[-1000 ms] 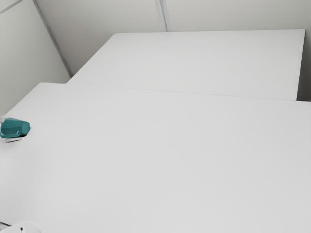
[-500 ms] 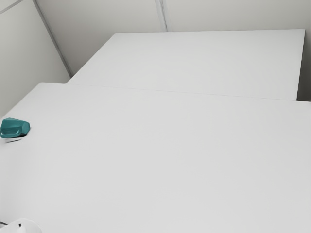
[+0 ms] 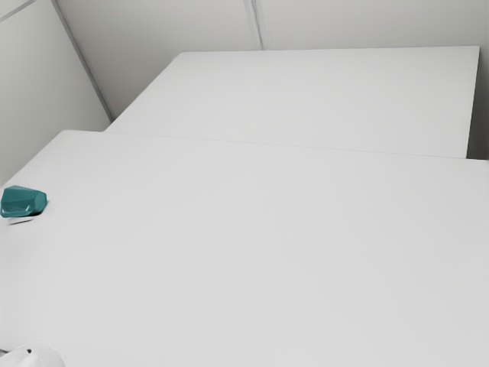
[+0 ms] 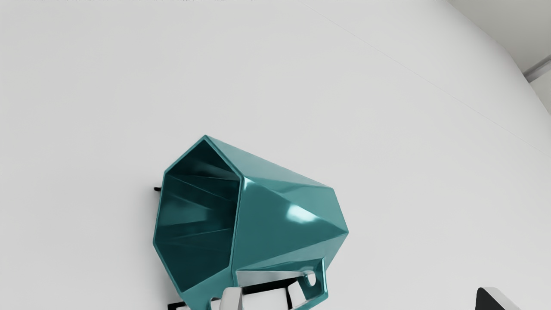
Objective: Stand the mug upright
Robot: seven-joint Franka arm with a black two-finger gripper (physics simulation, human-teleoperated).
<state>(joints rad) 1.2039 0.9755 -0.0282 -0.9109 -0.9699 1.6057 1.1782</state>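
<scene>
Mug (image 4: 292, 215), shiny, teal and made of flat sides, is lying on its side

The mug is resting on the smooth white worktop (image 3: 252, 252), and it is not standing up. In the exterior view it is sitting close to the worktop's edge, far over at the exterior view's left. Its big open mouth is facing sideways, so the wrist view is showing the dark teal inside. Its teal handle (image 4: 325, 282) is sticking out on the side near the jaws.

The jaws are standing wide apart, and they are not pinching anything. One pale grey fingertip (image 4: 231, 299) is showing right over the handle side of the mug, but I cannot tell if it is touching. The other fingertip (image 4: 495, 299), black and grey, is hanging well apart from the mug, past its closed end.

Something white with black edges (image 4: 264, 299) is peeking through the handle, and I cannot tell what it is. A tiny black bit (image 4: 157, 189) is poking out beside the mug's mouth.

At the bottom corner on the exterior view's left, a round white thing (image 3: 38, 358) with a small dark spot is showing. Behind the worktop, past a thin line, another flat white top (image 3: 306, 95) is stretching back toward the plain pale wall (image 3: 168, 27).
</scene>
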